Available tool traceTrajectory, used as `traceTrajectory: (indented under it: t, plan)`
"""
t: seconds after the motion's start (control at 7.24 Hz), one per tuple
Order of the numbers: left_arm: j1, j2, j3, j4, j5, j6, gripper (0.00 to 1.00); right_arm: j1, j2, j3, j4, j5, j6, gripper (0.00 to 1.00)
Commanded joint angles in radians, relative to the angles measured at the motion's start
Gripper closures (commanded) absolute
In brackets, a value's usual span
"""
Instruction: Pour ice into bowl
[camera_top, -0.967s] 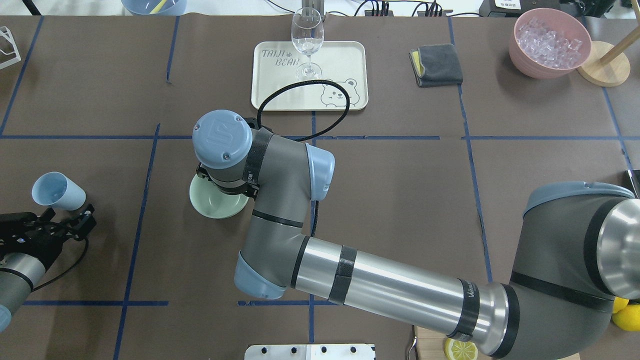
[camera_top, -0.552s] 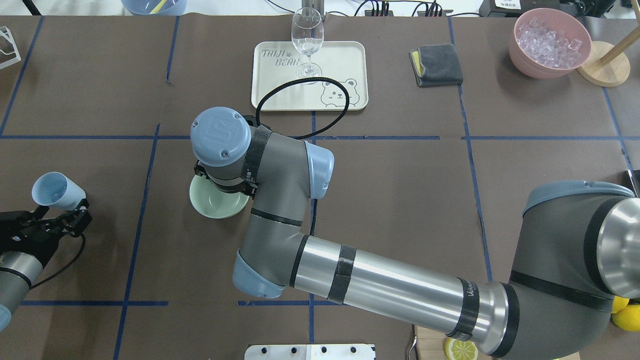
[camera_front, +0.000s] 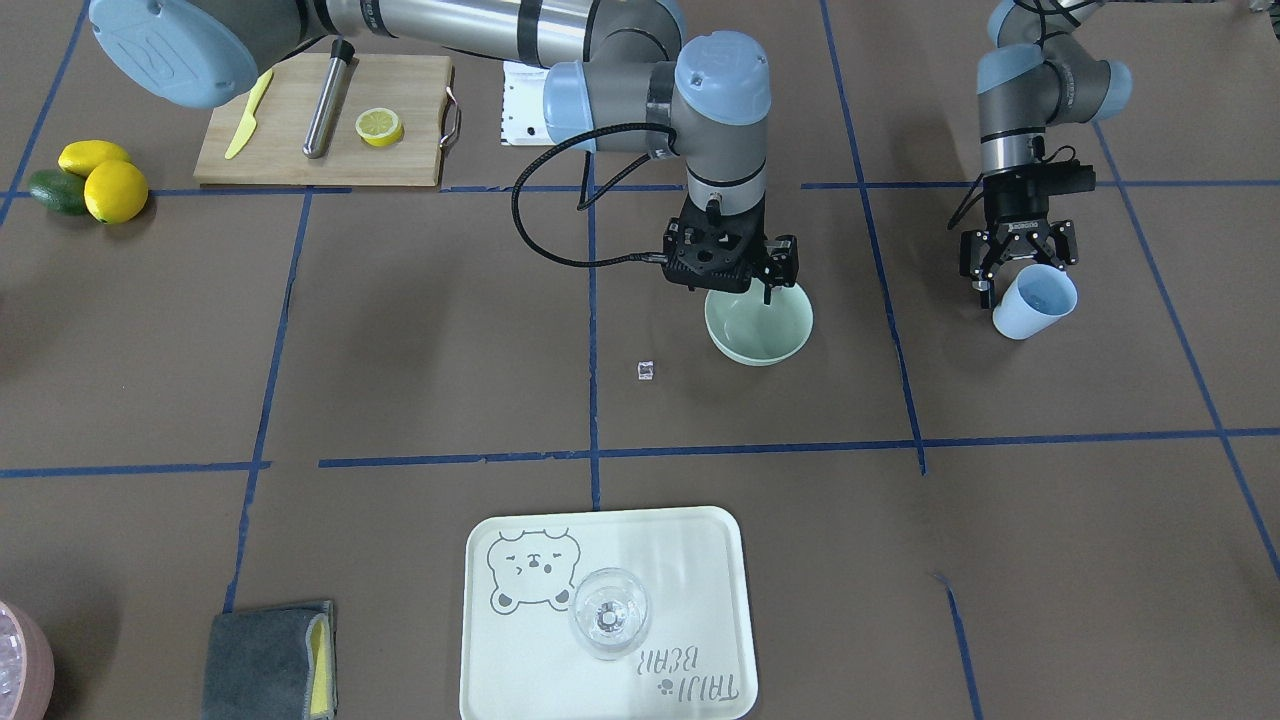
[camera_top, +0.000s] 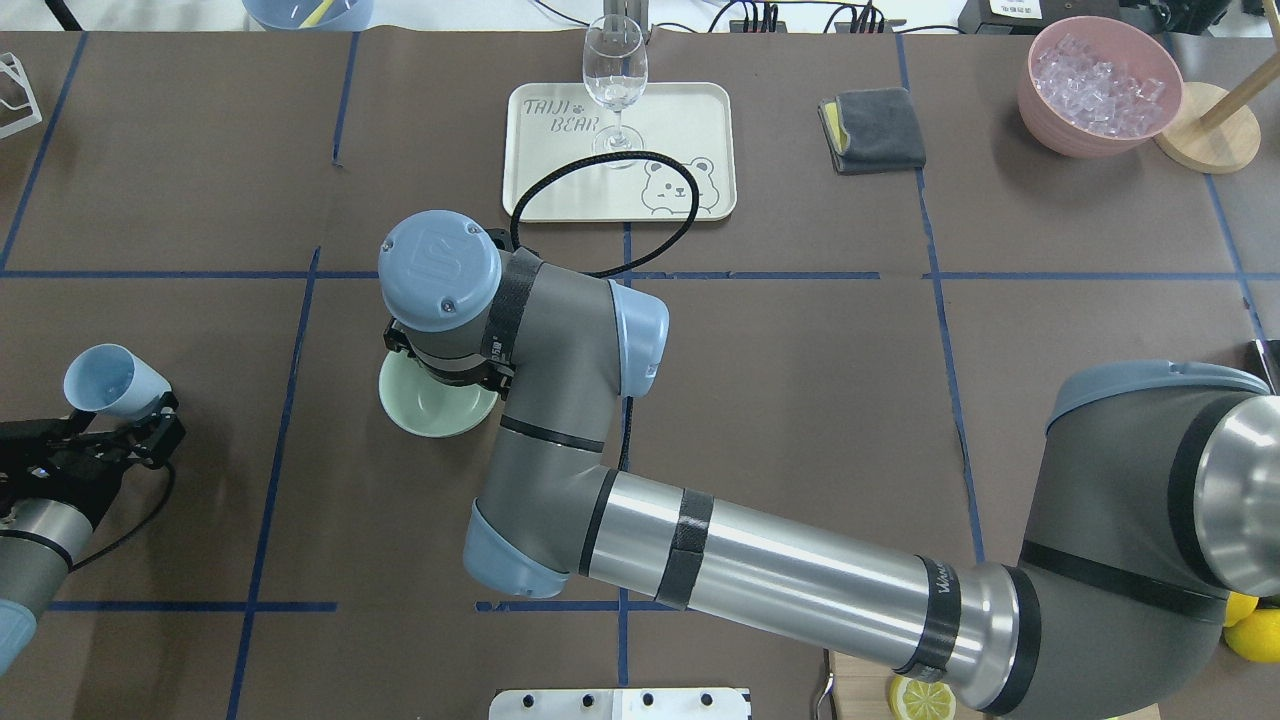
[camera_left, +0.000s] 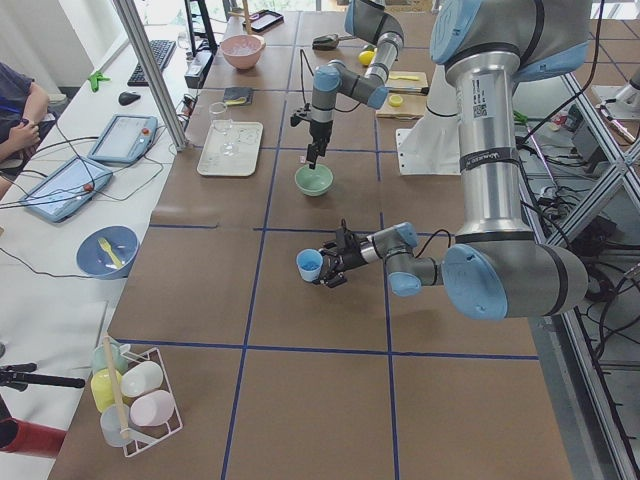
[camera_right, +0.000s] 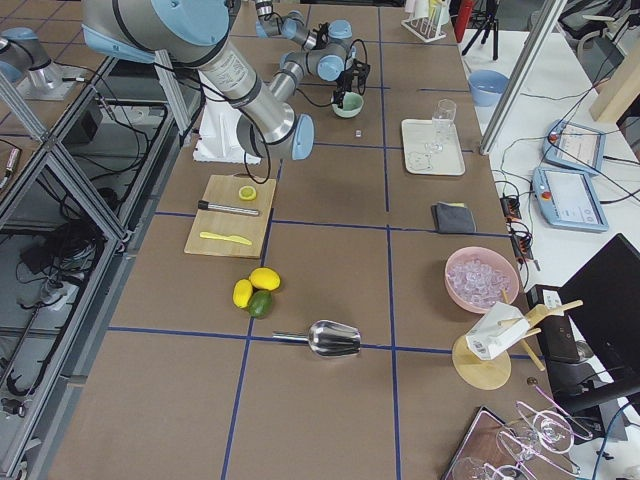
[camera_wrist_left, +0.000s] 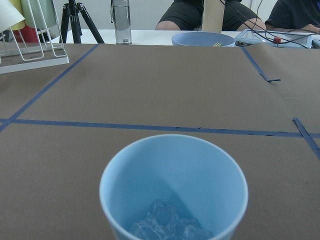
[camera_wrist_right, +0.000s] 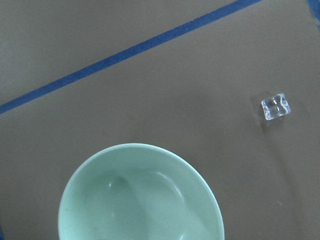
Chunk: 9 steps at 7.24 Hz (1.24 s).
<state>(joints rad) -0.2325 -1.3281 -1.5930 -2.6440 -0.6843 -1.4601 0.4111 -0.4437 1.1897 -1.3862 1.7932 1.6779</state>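
Note:
My left gripper is open around the light blue cup, which stands on the table's left side. The ice lies as a small heap in the cup's bottom. The pale mint-green bowl stands empty on the table, left of centre in the overhead view. My right gripper hangs over the bowl's robot-side rim and looks open. The wrist hides it in the overhead view. The right wrist view shows the empty bowl from straight above.
A lone clear cube lies beside the bowl. A cream tray with a wine glass stands at the far side. A grey cloth and a pink bowl of ice are far right. A cutting board and lemons lie near the robot's right.
My left gripper's fingers have stayed open around the cup. My right wrist has stayed nearly still. The bowl and the cup have stayed in place.

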Motion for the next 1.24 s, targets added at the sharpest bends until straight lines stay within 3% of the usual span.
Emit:
traceTrajectory:
  t: [0.0, 0.14, 0.28, 0.41, 0.69, 0.83, 1.1]
  plan:
    - [-0.016, -0.01, 0.022, -0.001, 0.0, 0.001, 0.08, 0.0, -0.006, 0.019, -0.005, 0.002, -0.001, 0.0]
    - [-0.03, -0.01, 0.024, -0.001, 0.0, 0.003, 0.18, 0.0, -0.009, 0.025, -0.014, 0.002, -0.001, 0.0]
    - [-0.034, -0.011, 0.024, -0.008, -0.001, 0.003, 0.44, 0.002, -0.01, 0.046, -0.037, 0.002, -0.001, 0.0]
    - [-0.042, -0.032, 0.022, -0.01, -0.001, 0.003, 0.99, 0.003, -0.013, 0.065, -0.062, 0.002, -0.001, 0.0]
    - [-0.106, -0.052, -0.054, -0.042, -0.015, 0.109, 1.0, 0.011, -0.087, 0.182, -0.101, 0.009, -0.007, 0.0]
    - [-0.12, -0.042, -0.103, -0.095, -0.012, 0.262, 1.0, 0.015, -0.174, 0.297, -0.131, 0.011, -0.012, 0.0]
    - [-0.125, -0.045, -0.134, -0.105, -0.008, 0.325, 1.0, 0.037, -0.317, 0.443, -0.132, 0.017, -0.026, 0.0]
